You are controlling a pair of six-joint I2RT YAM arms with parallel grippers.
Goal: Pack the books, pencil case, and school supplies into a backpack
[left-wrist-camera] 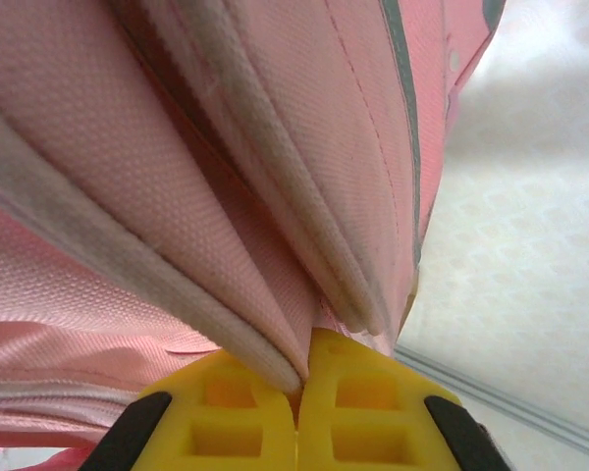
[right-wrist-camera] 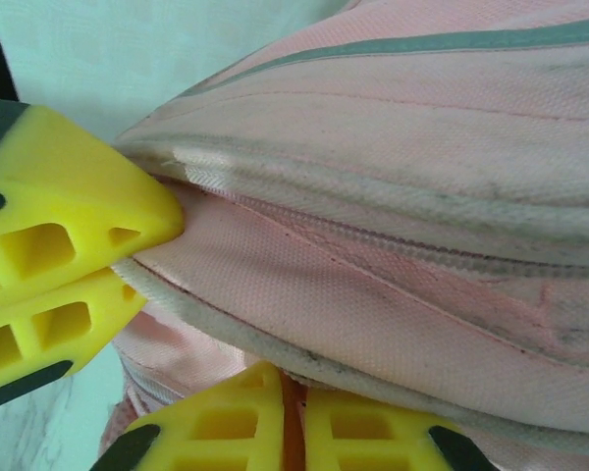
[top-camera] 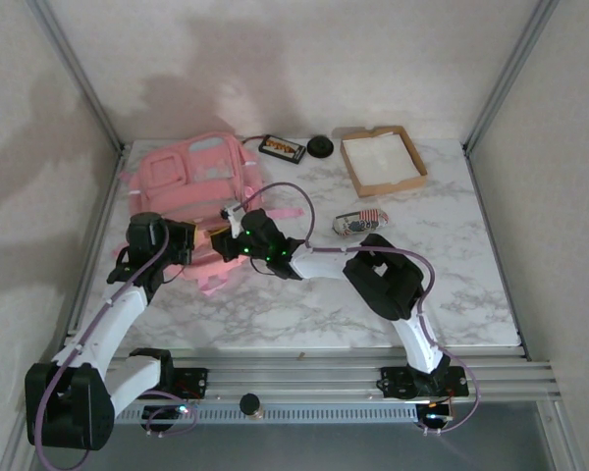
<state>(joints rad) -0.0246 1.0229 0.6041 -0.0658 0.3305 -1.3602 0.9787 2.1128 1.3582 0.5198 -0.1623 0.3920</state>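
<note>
Backpack (top-camera: 187,182): lay flat at the far left of the marble table (top-camera: 452,285), with its long axis running away from the arm bases and its near end at both grippers.
Cardboard tray (top-camera: 383,160): sat far right of centre, well apart from the backpack.
Left gripper (top-camera: 188,243): was pressed together, pinching a piped fabric edge at the backpack's near end.
Right gripper (top-camera: 231,232): sat just beside the left one, clamped on the neighbouring edge.
Pencil case (top-camera: 360,223): lay to the right of the right gripper, on that arm's side.
Brown book (top-camera: 282,148): lay just beyond the backpack's far right corner, long axis across the table, and the right arm was probably nearer.
Coming move: likely pulling the two pinched edges apart.
</note>
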